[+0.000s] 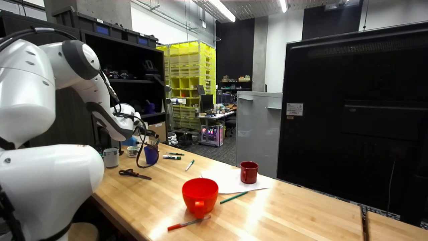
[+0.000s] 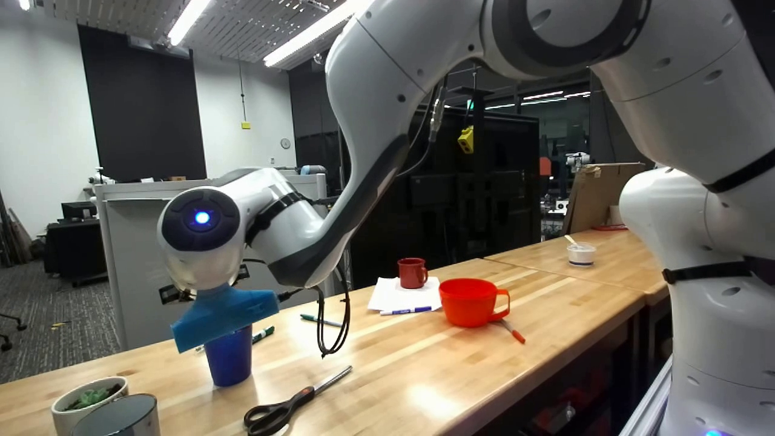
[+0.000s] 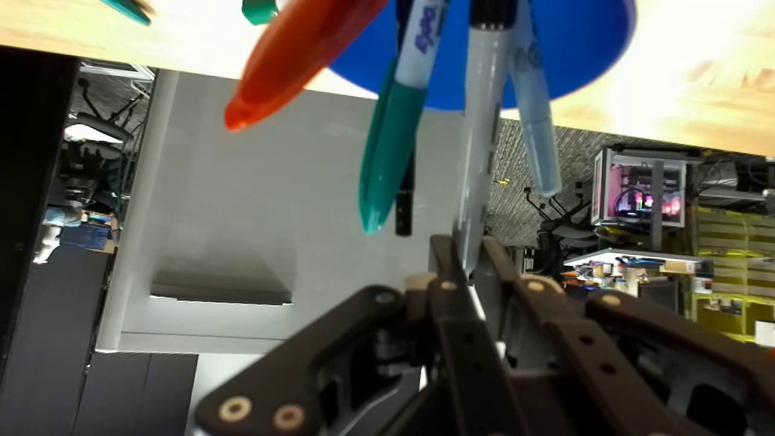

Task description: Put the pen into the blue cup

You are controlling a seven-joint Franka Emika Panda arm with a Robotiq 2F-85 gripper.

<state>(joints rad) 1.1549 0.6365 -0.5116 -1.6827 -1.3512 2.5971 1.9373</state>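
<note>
Pinched at one end by the fingers [image 3: 445, 297], the grey-barrelled pen [image 3: 481, 133] hangs below them, long axis pointing down into the mouth of the blue cup [image 3: 581, 48].

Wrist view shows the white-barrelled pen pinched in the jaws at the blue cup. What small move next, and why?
Probably ease the jaws open: they pinch the white-barrelled pen, and its black end shows against the inside of the blue cup, near the green-capped Expo marker, so it would likely drop in. The frame cuts off its tip, so depth is unclear.
</note>
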